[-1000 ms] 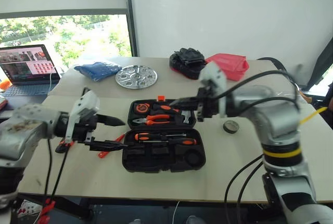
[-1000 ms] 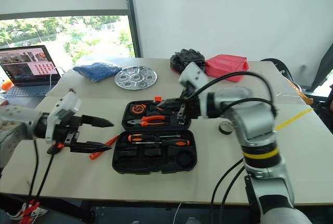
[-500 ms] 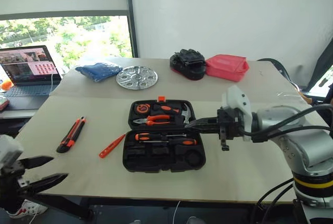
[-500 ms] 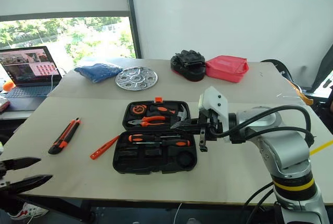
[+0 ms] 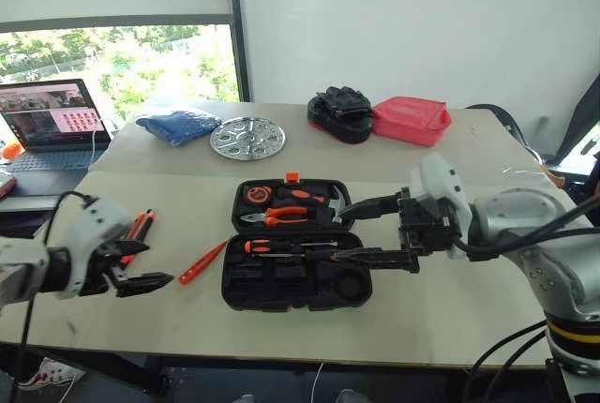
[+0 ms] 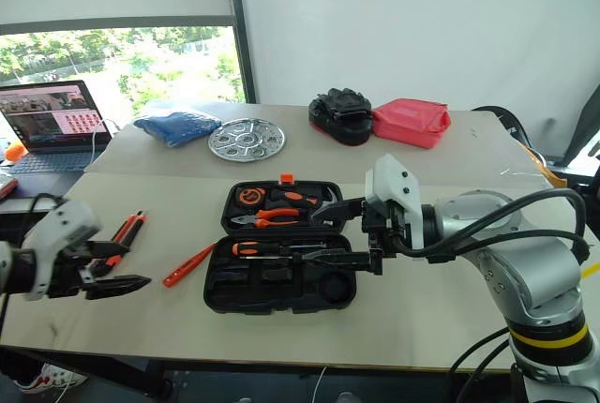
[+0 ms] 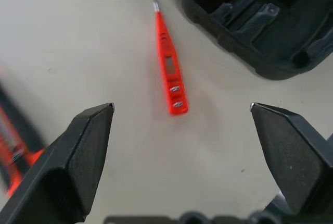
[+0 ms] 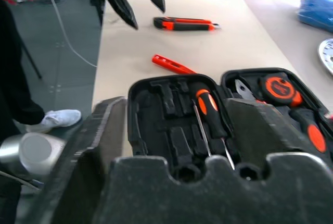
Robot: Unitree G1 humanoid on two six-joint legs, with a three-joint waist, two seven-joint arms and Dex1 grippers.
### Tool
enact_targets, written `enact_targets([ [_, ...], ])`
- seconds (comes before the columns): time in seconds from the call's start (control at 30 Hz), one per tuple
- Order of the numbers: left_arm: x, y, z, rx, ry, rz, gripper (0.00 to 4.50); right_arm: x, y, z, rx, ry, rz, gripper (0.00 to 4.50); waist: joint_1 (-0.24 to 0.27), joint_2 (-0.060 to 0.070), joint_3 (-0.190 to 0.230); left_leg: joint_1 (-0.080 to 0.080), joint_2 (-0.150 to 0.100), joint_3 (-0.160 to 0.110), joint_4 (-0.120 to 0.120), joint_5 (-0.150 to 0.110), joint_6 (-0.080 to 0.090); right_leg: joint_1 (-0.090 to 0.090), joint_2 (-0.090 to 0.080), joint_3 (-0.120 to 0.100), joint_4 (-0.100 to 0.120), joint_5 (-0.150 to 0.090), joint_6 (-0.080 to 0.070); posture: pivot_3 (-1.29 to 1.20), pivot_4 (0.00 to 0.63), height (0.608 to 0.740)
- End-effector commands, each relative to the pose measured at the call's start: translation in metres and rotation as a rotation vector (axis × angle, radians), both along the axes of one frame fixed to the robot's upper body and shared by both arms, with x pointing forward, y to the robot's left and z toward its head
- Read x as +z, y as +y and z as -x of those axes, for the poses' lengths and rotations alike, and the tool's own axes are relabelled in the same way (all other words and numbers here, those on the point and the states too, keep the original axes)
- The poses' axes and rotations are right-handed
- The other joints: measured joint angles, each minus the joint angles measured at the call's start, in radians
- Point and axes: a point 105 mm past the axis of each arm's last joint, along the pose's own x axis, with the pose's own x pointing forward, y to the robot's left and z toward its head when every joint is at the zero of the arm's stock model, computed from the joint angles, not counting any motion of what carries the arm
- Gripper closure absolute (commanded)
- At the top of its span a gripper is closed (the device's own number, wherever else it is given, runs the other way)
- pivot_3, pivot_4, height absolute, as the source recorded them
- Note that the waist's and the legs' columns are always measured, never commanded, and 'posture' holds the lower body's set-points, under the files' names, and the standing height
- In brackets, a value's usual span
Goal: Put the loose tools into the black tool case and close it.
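Beige worktop (image 5: 450, 319) beneath white wall and window is bearing open black moulded-plastic tool case (image 5: 295, 258), slim orange screwdriver (image 5: 202, 261), orange-and-black utility knife (image 5: 139, 228); 2 pincers, left (image 5: 141, 265) and right (image 5: 366, 231), are hovering wide open, empty.

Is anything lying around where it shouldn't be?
Yes. A slim orange screwdriver and an orange-and-black utility knife lie loose on the table, to the left of the open black tool case, which has empty recesses. Nothing looks spilled or broken.
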Motion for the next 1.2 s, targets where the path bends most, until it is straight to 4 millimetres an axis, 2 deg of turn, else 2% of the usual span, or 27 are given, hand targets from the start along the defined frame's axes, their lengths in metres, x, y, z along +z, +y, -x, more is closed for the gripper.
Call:
enact_targets([
  [0.03, -0.008, -0.006, -0.017, 0.032, 0.042, -0.073, 0.00, 0.009, 0.004, 0.012, 0.024, -0.045, -0.014, 0.01, 0.001, -0.001, 0.000, -0.001, -0.001, -0.001, 0.000, 0.000, 0.000, 0.000, 0.000, -0.001, 0.001, 0.000, 0.000, 0.00, 0.150, 0.740],
  [0.3, -0.017, -0.002, -0.053, 0.059, 0.035, -0.173, 0.00, 0.010, 0.003, 0.014, -0.037, -0.083, -0.016, 0.01, -0.006, -0.002, 0.001, -0.002, -0.001, 0.001, 0.001, 0.000, 0.000, -0.001, 0.001, 0.000, 0.001, 0.000, 0.000, 0.00, 0.150, 0.740],
  [0.53, -0.032, -0.020, -0.067, 0.000, 0.094, -0.143, 0.00, 0.011, 0.003, 0.014, -0.075, -0.097, -0.039, 0.01, 0.006, -0.003, 0.001, -0.003, -0.001, 0.002, 0.002, 0.000, 0.000, -0.001, 0.001, -0.001, 0.000, -0.001, 0.001, 0.00, 0.150, 0.740],
  [0.63, -0.051, -0.020, -0.071, -0.009, 0.143, -0.170, 0.00, 0.010, 0.004, 0.015, -0.080, -0.090, -0.055, 0.01, 0.008, -0.003, 0.001, -0.003, -0.001, 0.002, 0.002, 0.000, 0.000, -0.001, 0.001, -0.001, 0.001, -0.001, 0.001, 0.00, 0.150, 0.740],
  [0.73, -0.058, -0.018, -0.075, 0.004, 0.167, -0.177, 0.00, 0.009, 0.005, 0.014, -0.088, -0.090, -0.063, 0.01, 0.014, -0.003, 0.001, -0.002, -0.002, 0.002, 0.002, 0.000, 0.000, 0.000, 0.001, -0.001, 0.001, -0.001, 0.001, 0.00, 0.150, 0.740],
  [0.77, -0.058, -0.021, -0.077, -0.002, 0.164, -0.167, 0.51, 0.010, 0.005, 0.014, -0.092, -0.088, -0.071, 0.00, 0.014, -0.003, 0.001, -0.001, -0.002, 0.003, 0.003, 0.000, 0.000, 0.001, 0.001, -0.001, 0.001, -0.001, 0.001, 0.00, 0.150, 0.740],
  [0.8, -0.057, -0.024, -0.079, -0.010, 0.165, -0.154, 0.64, 0.010, 0.005, 0.013, -0.096, -0.084, -0.078, 0.00, 0.014, -0.003, 0.001, -0.001, -0.002, 0.003, 0.003, 0.000, 0.000, 0.002, 0.001, -0.001, 0.001, -0.001, 0.001, 0.00, 0.150, 0.740],
  [0.97, -0.059, -0.033, -0.075, -0.050, 0.195, -0.132, 2.42, 0.009, 0.004, 0.013, -0.109, -0.072, -0.084, 0.00, 0.015, -0.003, 0.001, -0.001, -0.002, 0.003, 0.004, 0.001, 0.000, 0.002, 0.001, -0.001, 0.002, -0.001, 0.001, 0.00, 0.150, 0.740],
  [1.1, -0.061, -0.023, -0.075, -0.025, 0.194, -0.167, 3.81, 0.006, 0.001, 0.016, -0.103, -0.062, -0.068, 0.00, 0.015, -0.003, 0.001, -0.003, -0.002, 0.001, 0.003, 0.000, 0.000, 0.002, 0.000, -0.001, 0.001, -0.001, 0.002, 0.00, 0.150, 0.740],
  [1.13, -0.061, -0.019, -0.075, -0.015, 0.190, -0.176, 4.08, 0.005, 0.001, 0.016, -0.102, -0.060, -0.063, 0.00, 0.015, -0.003, 0.001, -0.003, -0.002, 0.001, 0.003, 0.000, 0.001, 0.001, 0.000, -0.001, 0.001, -0.001, 0.002, 0.00, 0.150, 0.740],
  [1.2, -0.058, -0.010, -0.076, 0.006, 0.175, -0.184, 4.09, 0.003, -0.002, 0.018, -0.101, -0.055, -0.051, 0.00, 0.015, -0.003, 0.001, -0.003, -0.002, 0.001, 0.003, 0.000, 0.001, 0.001, 0.000, -0.001, 0.001, -0.001, 0.002, 0.00, 0.150, 0.740],
])
